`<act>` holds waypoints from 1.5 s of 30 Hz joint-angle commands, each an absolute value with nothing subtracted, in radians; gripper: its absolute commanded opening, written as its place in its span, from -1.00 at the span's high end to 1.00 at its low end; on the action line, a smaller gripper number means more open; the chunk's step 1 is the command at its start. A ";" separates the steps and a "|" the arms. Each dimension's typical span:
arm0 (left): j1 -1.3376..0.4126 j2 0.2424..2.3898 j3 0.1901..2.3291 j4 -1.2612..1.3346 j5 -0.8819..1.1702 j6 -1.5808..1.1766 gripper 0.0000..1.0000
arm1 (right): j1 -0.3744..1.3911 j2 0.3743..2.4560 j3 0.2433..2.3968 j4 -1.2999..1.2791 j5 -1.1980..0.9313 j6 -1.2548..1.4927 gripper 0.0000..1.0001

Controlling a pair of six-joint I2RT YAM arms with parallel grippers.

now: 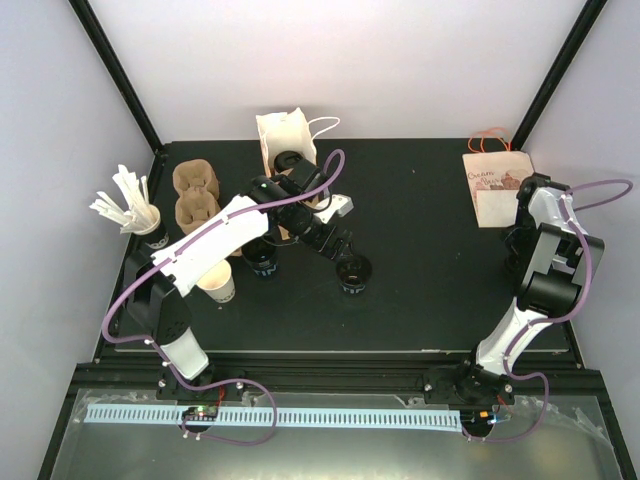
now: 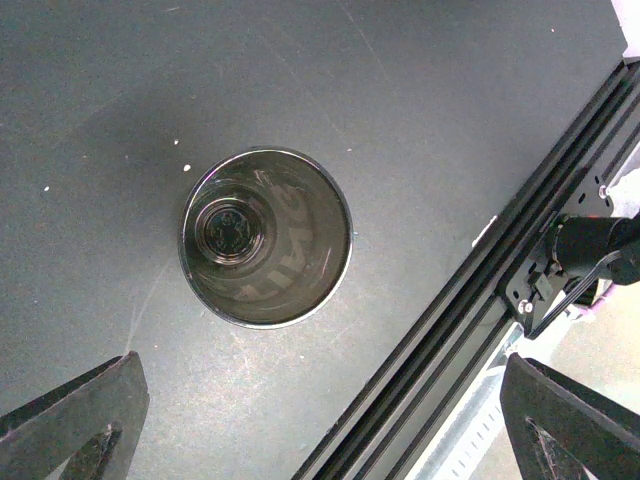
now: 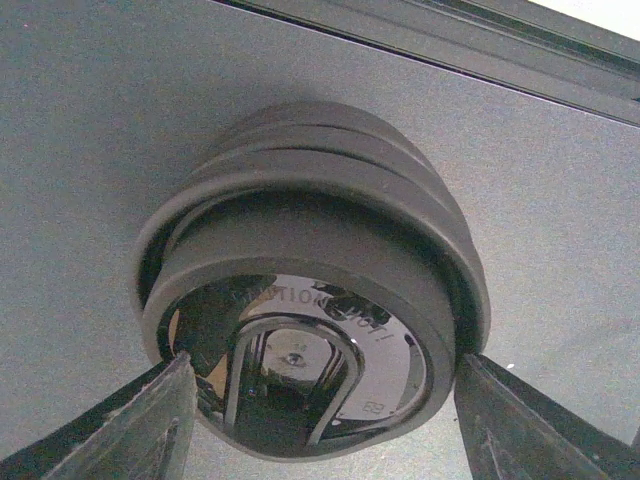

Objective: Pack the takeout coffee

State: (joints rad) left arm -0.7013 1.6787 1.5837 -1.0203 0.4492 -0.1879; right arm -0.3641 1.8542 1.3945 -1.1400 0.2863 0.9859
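So the left gripper [image 2: 325, 420] hangs right above an open round black paper cup [image 2: 265, 237], claw spread wide, a finger off to each side and nothing between them. That cup [image 1: 352, 272] stands upright about mid-table on the matte black table [image 1: 430, 290], with plenty of bare surface to its right and toward the near edge. In the left wrist view the black metal edge rail [image 2: 480, 300] runs diagonally just right of the cup, apart from it.

The left side is way more crowded: a second black cup [image 1: 262, 262] sits just left of the arm, a white paper cup [image 1: 218, 285] nearer and further left, a brown cardboard cup carrier [image 1: 195, 195] behind those, and a dark cup full of white stirrers [image 1: 135, 215] by the left edge. A white paper bag with handles [image 1: 288, 140] stands open at the far edge.

The right gripper [image 3: 325, 365] is pinching a stack of black plastic dome lids [image 3: 310, 250], fingers pressed on the rim from both sides, hollow side facing the camera. That arm is folded up near the right edge, with a flat brown paper bag [image 1: 497, 185] just beyond it
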 commanded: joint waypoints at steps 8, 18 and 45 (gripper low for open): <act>-0.697 1.687 1.618 -1.032 0.447 -0.196 -0.98 | -0.364 1.805 1.392 -1.154 0.307 1.003 -0.22; -0.697 1.685 1.616 -1.024 0.453 -0.199 -0.97 | -0.362 1.739 1.412 -1.193 0.282 1.002 -0.22; -0.698 1.680 1.605 -1.035 0.447 -0.199 -0.97 | -0.365 1.859 1.406 -1.106 0.319 0.956 -0.29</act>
State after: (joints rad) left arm -0.7013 1.6787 1.5837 -1.0225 0.4492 -0.1883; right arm -0.3641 1.8469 1.3960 -1.1229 0.2871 0.9512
